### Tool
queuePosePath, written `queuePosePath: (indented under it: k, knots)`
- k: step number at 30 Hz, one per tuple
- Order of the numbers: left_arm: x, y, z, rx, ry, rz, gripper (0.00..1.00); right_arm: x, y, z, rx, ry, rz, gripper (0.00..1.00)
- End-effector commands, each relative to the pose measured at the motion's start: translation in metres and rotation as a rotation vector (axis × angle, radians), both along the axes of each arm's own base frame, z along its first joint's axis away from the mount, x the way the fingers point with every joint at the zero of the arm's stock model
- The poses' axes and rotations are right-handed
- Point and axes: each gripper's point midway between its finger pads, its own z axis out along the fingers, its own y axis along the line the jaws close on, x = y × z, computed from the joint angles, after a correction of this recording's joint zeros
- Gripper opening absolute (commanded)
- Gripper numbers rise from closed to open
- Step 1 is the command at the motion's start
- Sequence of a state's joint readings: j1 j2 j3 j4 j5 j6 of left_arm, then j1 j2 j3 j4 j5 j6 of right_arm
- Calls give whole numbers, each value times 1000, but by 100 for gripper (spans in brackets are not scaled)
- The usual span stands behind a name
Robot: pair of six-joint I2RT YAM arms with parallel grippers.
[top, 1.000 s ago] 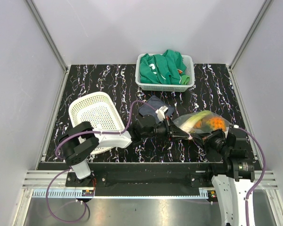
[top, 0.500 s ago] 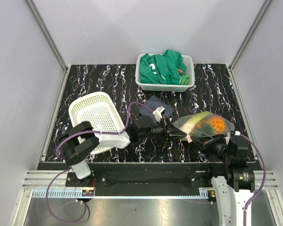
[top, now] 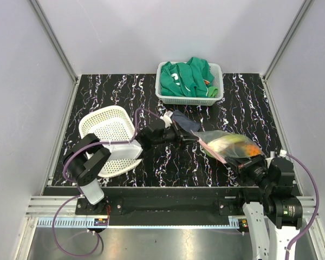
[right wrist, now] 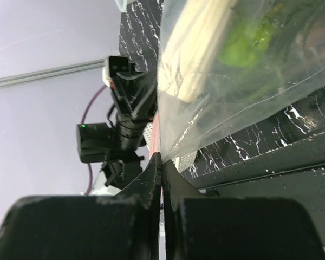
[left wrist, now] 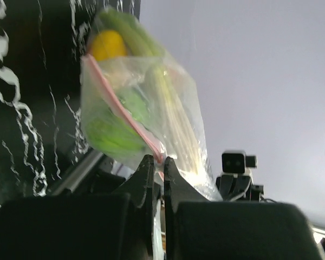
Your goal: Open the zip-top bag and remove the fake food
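The zip-top bag (top: 227, 145) is a clear pouch with a pinkish-red zip strip (top: 214, 151), held stretched between both grippers well above the table. My left gripper (top: 196, 135) is shut on the bag's far-left edge; the left wrist view shows its jaws (left wrist: 158, 160) pinching the strip. My right gripper (top: 237, 161) is shut on the near edge, and its jaws (right wrist: 161, 158) clamp the plastic. The fake food sits inside: a pale leek (top: 227, 142) (right wrist: 195, 54), an orange piece (top: 252, 149), a yellow piece (left wrist: 108, 44) and green pieces (left wrist: 105, 130).
A white basket (top: 216, 96) with a green garment (top: 187, 78) stands at the back. A white mesh basket (top: 105, 132) lies tilted at the left, under the left arm. A dark grey-blue cloth (top: 183, 120) lies behind the left gripper.
My left gripper has pulled back and to the left, my right gripper toward the near right. The bag has been drawn out longer and flatter between them.
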State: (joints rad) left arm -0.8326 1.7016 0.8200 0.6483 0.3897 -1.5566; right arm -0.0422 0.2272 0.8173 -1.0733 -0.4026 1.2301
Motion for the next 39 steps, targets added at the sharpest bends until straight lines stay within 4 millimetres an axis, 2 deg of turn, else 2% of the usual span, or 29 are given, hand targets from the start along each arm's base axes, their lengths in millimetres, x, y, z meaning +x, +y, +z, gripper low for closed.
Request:
queuePosePath:
  k: [1,4,6,10,18,19,20,24,25,27,28,32,36,37,38,39]
  knots:
    - [44,9,9,95,-112,65,0,-8,-5,6,-45,-52,-20,0]
    - [57,10,0,159,-129,47,0,-14,-5,-3,-45,-38,-17,0]
    - [66,8,8,164,-165,44,0,-18,-5,-7,-52,-32,-12,0]
    - [80,7,9,205,-201,40,0,-27,-5,-17,-66,-8,-10,0]
    - [107,12,6,264,-231,55,0,-33,-6,-18,-66,-7,-14,0]
    - [112,12,15,263,-249,59,0,-34,-6,-19,-68,-6,-14,0]
    - [117,15,13,285,-255,63,0,-35,-5,-21,-66,0,-12,0]
    - [124,14,27,288,-300,68,0,-34,-5,-24,-67,0,-6,0]
    - [128,13,37,285,-327,73,0,-34,-5,-25,-72,1,-3,0]
    - [131,17,38,326,-350,71,0,-35,-4,-28,-76,3,4,0]
    - [132,19,45,328,-369,83,0,-36,-4,-29,-86,-3,13,0]
    - [136,23,64,327,-428,102,0,-39,-2,-44,-98,25,40,0]
    - [135,24,73,320,-441,102,0,-38,0,-45,-97,14,58,0]
    - [131,22,74,311,-440,91,0,-36,2,-46,-112,10,86,0]
    - [127,23,85,290,-454,95,0,-35,5,-50,-113,26,117,0]
    - [124,23,82,290,-452,93,0,-33,5,-52,-126,43,132,0]
